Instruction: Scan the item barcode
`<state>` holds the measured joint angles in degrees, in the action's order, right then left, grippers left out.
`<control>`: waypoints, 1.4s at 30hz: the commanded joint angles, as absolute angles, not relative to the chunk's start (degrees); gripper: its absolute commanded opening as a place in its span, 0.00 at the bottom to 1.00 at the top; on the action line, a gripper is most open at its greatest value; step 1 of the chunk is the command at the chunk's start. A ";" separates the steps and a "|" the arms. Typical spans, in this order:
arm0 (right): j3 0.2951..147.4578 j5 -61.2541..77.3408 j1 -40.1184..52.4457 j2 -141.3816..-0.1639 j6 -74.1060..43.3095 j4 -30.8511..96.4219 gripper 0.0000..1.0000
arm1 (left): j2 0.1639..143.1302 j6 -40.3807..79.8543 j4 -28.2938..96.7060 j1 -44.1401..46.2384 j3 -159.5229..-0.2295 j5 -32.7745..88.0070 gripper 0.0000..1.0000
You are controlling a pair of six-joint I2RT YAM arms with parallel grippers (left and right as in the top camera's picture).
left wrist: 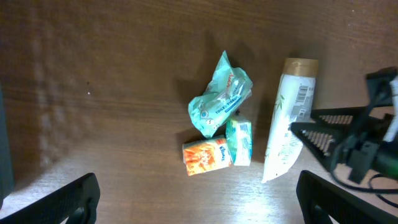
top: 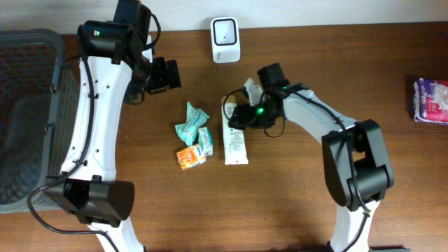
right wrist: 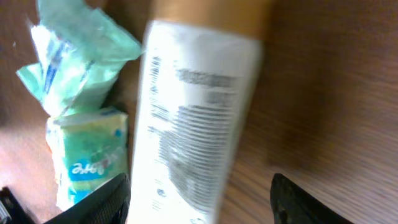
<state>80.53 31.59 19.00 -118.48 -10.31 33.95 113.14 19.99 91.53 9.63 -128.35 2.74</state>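
Observation:
A white tube (top: 235,142) with a tan cap lies flat on the wooden table, its barcode (left wrist: 303,97) facing up near the cap. My right gripper (top: 238,114) hovers low over the tube's cap end. In the right wrist view the tube (right wrist: 193,124) runs between the fingers of that gripper (right wrist: 202,202), close to the left finger and apart from the right one; the jaws are open. My left gripper (top: 165,74) hangs high at the back left, wide open (left wrist: 199,208) with nothing in it. A white scanner (top: 225,40) stands at the table's back edge.
Left of the tube lie a crumpled green packet (top: 190,120), a small green pack (top: 206,140) and an orange pack (top: 190,157). A grey basket (top: 28,112) fills the far left. A purple pack (top: 430,100) sits at the right edge.

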 commanded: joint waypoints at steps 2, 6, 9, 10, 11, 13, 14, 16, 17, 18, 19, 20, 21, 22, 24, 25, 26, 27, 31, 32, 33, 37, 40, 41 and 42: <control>78.98 30.98 22.48 -118.67 -9.91 31.62 0.60 | 113.03 20.12 91.64 9.67 -128.62 2.52 0.99; 78.91 23.24 22.79 -118.78 -9.89 32.71 0.59 | 113.03 20.12 91.61 9.69 -128.62 2.52 0.99; 78.89 25.45 23.53 -119.09 -9.91 32.73 0.41 | 113.03 20.12 91.61 9.69 -128.62 2.52 0.99; 78.67 25.43 24.08 -119.96 -9.89 32.51 0.41 | 113.03 20.12 91.61 9.69 -128.62 2.52 0.99; 78.63 25.50 24.36 -120.86 -9.91 32.53 0.40 | 113.03 20.12 91.61 9.69 -128.62 2.52 0.99; 78.63 29.65 24.80 -122.21 -9.89 32.29 0.23 | 113.03 20.12 91.64 9.67 -128.62 2.52 0.99; 78.72 31.59 24.77 -122.19 -9.89 31.97 0.10 | 113.03 20.12 91.61 9.67 -128.62 2.52 0.99; 80.09 34.59 24.03 -121.97 -9.89 32.14 0.04 | 113.03 20.12 91.61 9.67 -128.62 2.52 0.99; 82.39 37.93 22.76 -121.03 -9.89 32.58 0.04 | 113.03 20.12 91.61 9.69 -128.62 2.52 0.99; 84.05 40.60 21.65 -120.01 -9.87 32.69 0.04 | 113.03 20.12 91.61 9.67 -128.62 2.52 0.99; 85.76 43.22 20.38 -118.80 -9.85 32.71 0.04 | 113.03 20.12 91.61 9.67 -128.62 2.52 0.99; 88.84 47.92 17.72 -116.64 -9.85 32.58 0.04 | 113.03 20.12 91.61 9.67 -128.62 2.52 0.99; 90.72 50.59 16.01 -115.52 -9.85 32.53 0.04 | 113.03 20.12 91.61 9.67 -128.62 2.52 0.99; 93.91 55.61 13.47 -114.37 -9.87 32.42 0.04 | 113.03 20.12 91.64 9.69 -128.62 2.52 0.99; 97.86 65.45 10.85 -114.02 -9.85 31.16 0.04 | 113.03 20.12 91.64 9.69 -128.62 2.52 0.99; 99.66 69.32 9.85 -114.02 -9.89 28.84 0.04 | 113.03 20.12 91.61 9.67 -128.62 2.52 0.99; 100.22 69.45 9.56 -114.02 -9.91 26.06 0.04 | 113.03 20.12 91.64 9.67 -128.62 2.55 0.99; 100.22 69.45 9.61 -114.02 -10.13 24.47 0.04 | 113.03 20.12 91.61 9.67 -128.62 2.52 0.99; 100.22 69.43 10.22 -114.02 -12.49 20.69 0.04 | 113.03 20.12 91.64 9.67 -128.62 2.52 0.99; 100.20 69.43 10.20 -114.02 -12.49 20.71 0.04 | 113.03 20.12 91.61 9.67 -128.62 2.52 0.99; 100.20 69.41 10.22 -114.02 -12.49 20.71 0.04 | 113.03 20.12 91.64 9.67 -128.62 2.52 0.99; 100.20 68.34 10.22 -114.02 -12.49 20.80 0.04 | 113.03 20.12 91.64 9.67 -128.62 2.52 0.99; 100.18 67.81 10.22 -114.04 -12.47 22.26 0.04 | 113.03 20.12 91.61 9.67 -128.62 2.52 0.99; 100.20 66.08 10.22 -114.04 -12.47 23.49 0.04 | 113.03 20.12 91.61 9.67 -128.62 2.52 0.99; 100.18 64.79 10.22 -114.04 -12.47 24.69 0.04 | 113.03 20.12 91.61 9.69 -128.62 2.52 0.99</control>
